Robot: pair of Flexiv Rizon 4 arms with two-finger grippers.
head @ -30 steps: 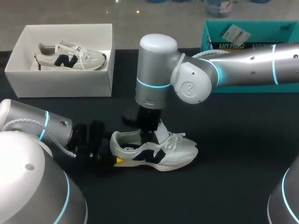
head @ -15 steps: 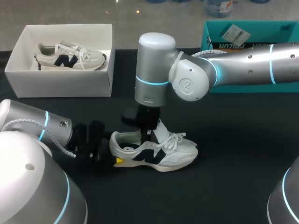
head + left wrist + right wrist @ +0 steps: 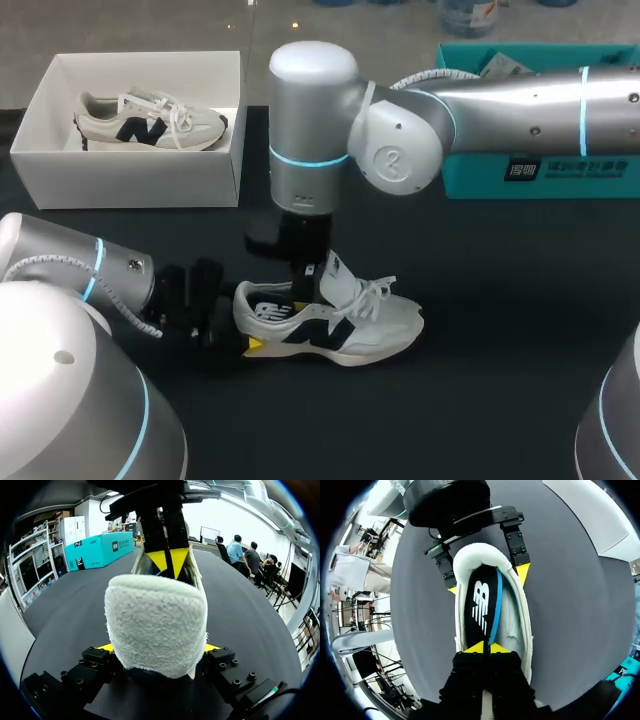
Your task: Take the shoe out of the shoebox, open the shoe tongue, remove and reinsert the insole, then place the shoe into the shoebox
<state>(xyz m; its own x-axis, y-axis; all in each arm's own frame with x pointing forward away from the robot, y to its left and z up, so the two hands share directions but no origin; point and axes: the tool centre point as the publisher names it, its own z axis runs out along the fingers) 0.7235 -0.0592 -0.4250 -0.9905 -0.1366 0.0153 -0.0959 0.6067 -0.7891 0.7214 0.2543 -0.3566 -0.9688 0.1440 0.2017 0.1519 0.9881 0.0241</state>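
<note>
Left gripper [image 3: 159, 649] clamps the padded shoe [image 3: 365, 325] heel; right gripper [image 3: 483, 648] pinches the insole's side edge, probably light and floppy.

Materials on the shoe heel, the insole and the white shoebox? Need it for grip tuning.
Heel of the shoe: off-white napped textile, suede or terry-like, matte, going by the fuzzy, nubbly surface. The insole: black matte fabric top over what looks like blue foam, showing along its edge. The shoebox: probably white matte cardboard, judging by the thin flat walls and crisp corners.
</note>
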